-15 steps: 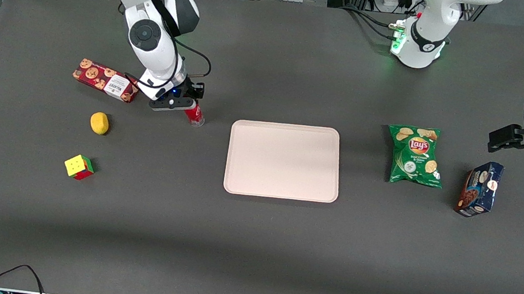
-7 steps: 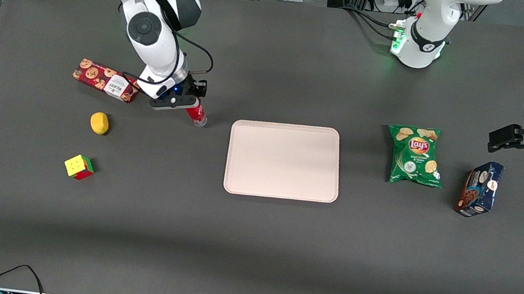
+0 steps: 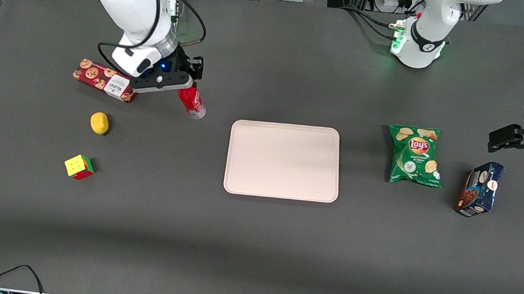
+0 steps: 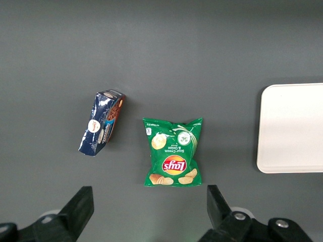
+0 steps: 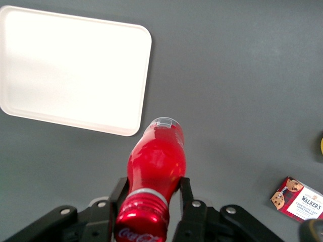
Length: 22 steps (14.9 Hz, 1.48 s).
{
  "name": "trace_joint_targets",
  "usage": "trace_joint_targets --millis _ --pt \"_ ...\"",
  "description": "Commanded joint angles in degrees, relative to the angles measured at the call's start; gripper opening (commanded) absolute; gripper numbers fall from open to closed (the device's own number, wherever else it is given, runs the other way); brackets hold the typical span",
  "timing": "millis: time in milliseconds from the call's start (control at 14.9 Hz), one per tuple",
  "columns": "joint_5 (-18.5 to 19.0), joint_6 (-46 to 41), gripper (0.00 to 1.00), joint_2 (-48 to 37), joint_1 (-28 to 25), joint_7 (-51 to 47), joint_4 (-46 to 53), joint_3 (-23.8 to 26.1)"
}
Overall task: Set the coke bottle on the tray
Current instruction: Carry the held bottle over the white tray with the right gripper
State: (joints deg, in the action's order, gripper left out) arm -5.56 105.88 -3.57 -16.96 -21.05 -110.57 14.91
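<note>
Gripper (image 3: 183,88) of the working arm clamped on small red coke bottle with red cap (image 5: 156,174), fingers (image 5: 185,201) pinching its neck. Bottle is lifted above the dark grey table (image 3: 250,245), tilted, clear base down. It hangs near the large flat pale pinkish-beige plastic tray (image 3: 284,161), not over it. Red cookie box (image 3: 105,81) lies just beside the gripper.
</note>
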Motion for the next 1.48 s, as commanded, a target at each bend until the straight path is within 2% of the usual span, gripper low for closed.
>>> trace_joint_targets --millis 0,67,201,336,537,738,940,1409 --pt "0.7 -1.5 0.00 2.2 -0.8 -1.4 4.0 0.0" --pt "0.5 -1.6 0.00 3.7 -2.5 -2.8 5.9 0.0" --pt "0.8 -1.5 0.00 8.3 -7.5 -13.0 10.7 -0.1" --pt "0.9 -1.2 0.00 14.1 -11.8 -18.6 16.5 -1.9" --pt "1.8 3.4 0.00 21.0 -12.2 -19.6 19.8 -1.8" --pt "7.8 8.2 0.00 27.1 -12.2 -19.6 19.8 -1.7" --pt "11.1 9.8 0.00 30.3 -12.2 -19.6 19.9 -1.8" --pt "11.3 15.0 0.00 34.7 -12.2 -19.5 19.8 -1.9"
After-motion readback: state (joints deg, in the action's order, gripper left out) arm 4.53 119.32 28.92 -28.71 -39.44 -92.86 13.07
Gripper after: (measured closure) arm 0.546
